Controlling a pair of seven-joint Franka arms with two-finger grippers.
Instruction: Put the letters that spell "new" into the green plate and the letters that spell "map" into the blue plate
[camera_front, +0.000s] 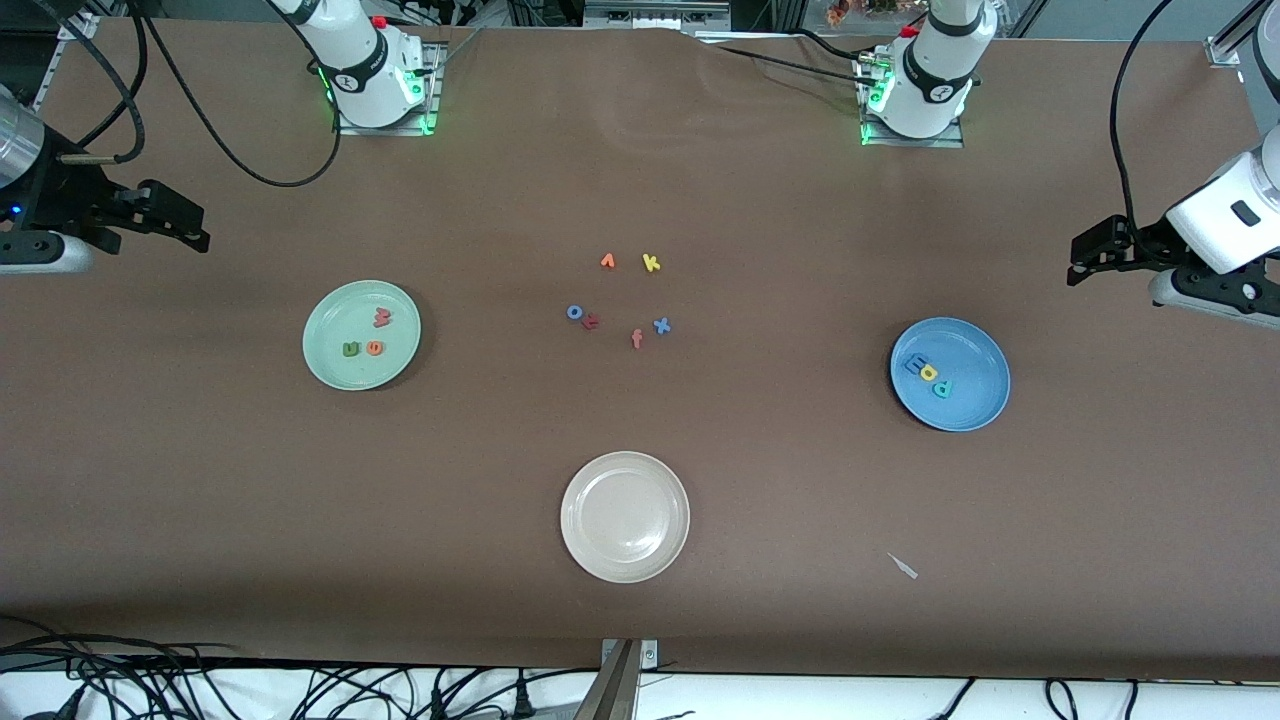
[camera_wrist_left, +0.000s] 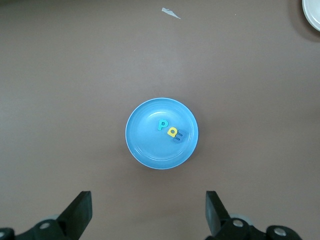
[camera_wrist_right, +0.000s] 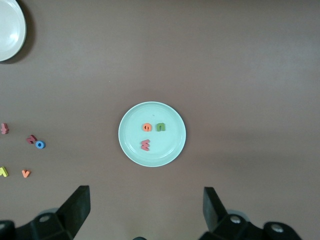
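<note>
The green plate (camera_front: 325, 345) (camera_wrist_right: 170, 147) lies toward the right arm's end of the table and holds the green n (camera_front: 350, 349) (camera_wrist_right: 160, 127), orange e (camera_front: 374, 347) (camera_wrist_right: 147, 127) and red-pink w (camera_front: 381, 318) (camera_wrist_right: 145, 145). The blue plate (camera_front: 978, 362) (camera_wrist_left: 147, 142), toward the left arm's end, holds the blue m (camera_front: 915, 364) (camera_wrist_left: 179, 135), yellow a (camera_front: 929, 373) (camera_wrist_left: 172, 132) and teal p (camera_front: 942, 388) (camera_wrist_left: 162, 124). My right gripper (camera_front: 190, 225) (camera_wrist_right: 145, 191) hangs open and empty, off the green plate. My left gripper (camera_front: 1085, 260) (camera_wrist_left: 148, 194) hangs open and empty, off the blue plate.
A cream-white plate (camera_front: 580, 540) lies near the front edge. Loose letters sit mid-table: orange v (camera_front: 607, 261), yellow k (camera_front: 651, 262), blue o (camera_front: 574, 312), a red letter (camera_front: 591, 321), pink f (camera_front: 636, 339), blue x (camera_front: 661, 325). A white scrap (camera_front: 903, 566) lies nearer the camera than the blue plate.
</note>
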